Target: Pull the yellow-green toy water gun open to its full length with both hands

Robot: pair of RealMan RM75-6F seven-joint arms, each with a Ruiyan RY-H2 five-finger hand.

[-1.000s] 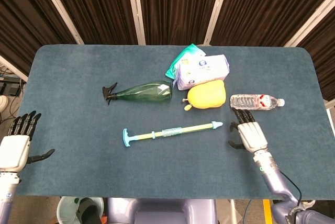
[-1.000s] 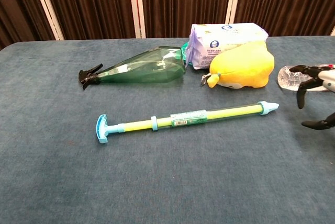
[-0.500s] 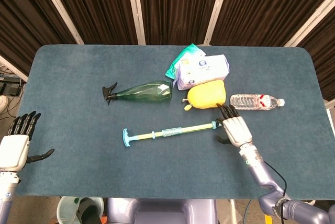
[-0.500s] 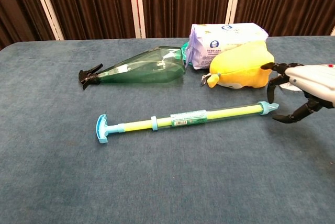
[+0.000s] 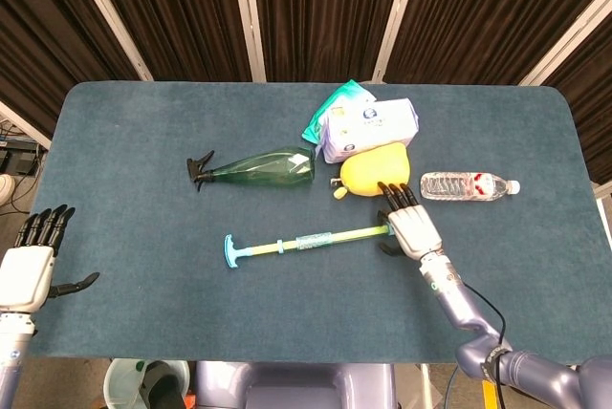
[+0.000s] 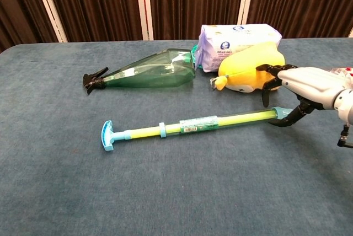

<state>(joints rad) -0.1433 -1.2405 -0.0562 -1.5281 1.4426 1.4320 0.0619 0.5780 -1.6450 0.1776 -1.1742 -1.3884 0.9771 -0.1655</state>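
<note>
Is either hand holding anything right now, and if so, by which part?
Nothing is held yet. The right hand arches over the water gun at its nozzle end, fingers not closed. The left hand hangs off the table's edge.

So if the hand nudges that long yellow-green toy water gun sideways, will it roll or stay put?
The yellow-green toy water gun is a thin round tube, so it would probably roll a little. Its blue crossbar handle likely stops it. It looks like light plastic, so it may skid away from the right hand.

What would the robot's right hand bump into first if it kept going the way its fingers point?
Probably the yellow plush toy. The right hand sits over the water gun's nozzle end, its fingers aimed at the toy just beyond; their height over the table is unclear.
</note>
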